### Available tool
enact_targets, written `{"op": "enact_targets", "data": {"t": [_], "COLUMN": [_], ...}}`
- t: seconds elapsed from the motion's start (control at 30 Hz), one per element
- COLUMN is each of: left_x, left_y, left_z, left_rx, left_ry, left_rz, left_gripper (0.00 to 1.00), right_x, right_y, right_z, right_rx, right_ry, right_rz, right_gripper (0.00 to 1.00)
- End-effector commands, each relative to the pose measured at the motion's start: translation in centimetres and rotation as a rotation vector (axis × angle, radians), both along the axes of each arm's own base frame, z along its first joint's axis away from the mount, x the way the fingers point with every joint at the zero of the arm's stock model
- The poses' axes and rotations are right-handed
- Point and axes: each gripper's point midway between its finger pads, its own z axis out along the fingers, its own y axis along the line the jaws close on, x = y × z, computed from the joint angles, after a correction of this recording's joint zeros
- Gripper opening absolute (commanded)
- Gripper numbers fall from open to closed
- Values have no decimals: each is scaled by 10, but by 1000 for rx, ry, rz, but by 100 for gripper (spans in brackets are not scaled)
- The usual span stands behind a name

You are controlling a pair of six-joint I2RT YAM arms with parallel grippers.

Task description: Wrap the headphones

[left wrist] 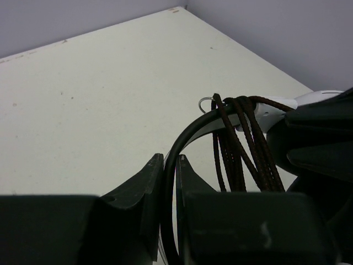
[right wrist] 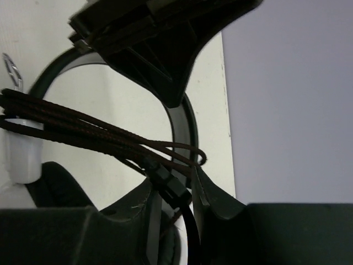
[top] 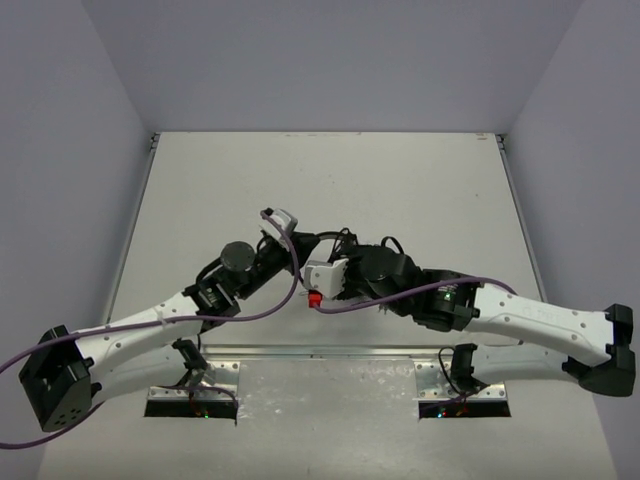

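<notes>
— While both arms meet low in front, who has the headphones (left wrist: 187, 135)?
— Left fingers (left wrist: 157, 171) are clamped on the headband, above the worktop (top: 400, 180) middle. Right fingers (right wrist: 203, 190) stand parted around the cord (right wrist: 99, 132).
— Any writing?
— Too small to read. Beyond, worktop runs wide to the far edge at the wall (top: 330, 60).

The headphones (left wrist: 185, 138) partly cropped by both wrist views' edges, cord (left wrist: 242, 149) ends out of sight.
</notes>
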Motion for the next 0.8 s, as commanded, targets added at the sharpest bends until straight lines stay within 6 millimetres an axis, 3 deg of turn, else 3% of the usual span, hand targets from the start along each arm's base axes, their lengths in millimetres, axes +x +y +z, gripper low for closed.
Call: {"op": "enact_targets", "data": {"t": [0.0,0.2,0.37,0.47,0.53,0.67,0.77], "left_x": [-15,-14,-15,-18,-23,-38,-54], "left_y": [-6,8,12,11,10,5,1], "left_z": [16,19,29,36,43,50,57], "left_rx": [-25,-38,-66,-79,-85,-101,-130], "left_ry": [-45,-52,-63,-59,-66,-77,-110], "left_rz": [-89,-29,-17,-32,-53,-133,-219], "left_gripper": [0,0,1,0,0,0,0], "right_x": [28,37,39,45,61,82,92], "right_y": [-26,-46,-46,-47,-62,-76,-77], "right_z": [73,68,54,43,39,51,46], "right_rx": [177,175,195,190,203,301,303], "right_ry": [-164,-124,-33,-16,-38,-37,-16], "right_rz": [-165,-218,-211,-220,-290,-341,-337], "right_gripper": [26,20,2,2,3,6,6]}}
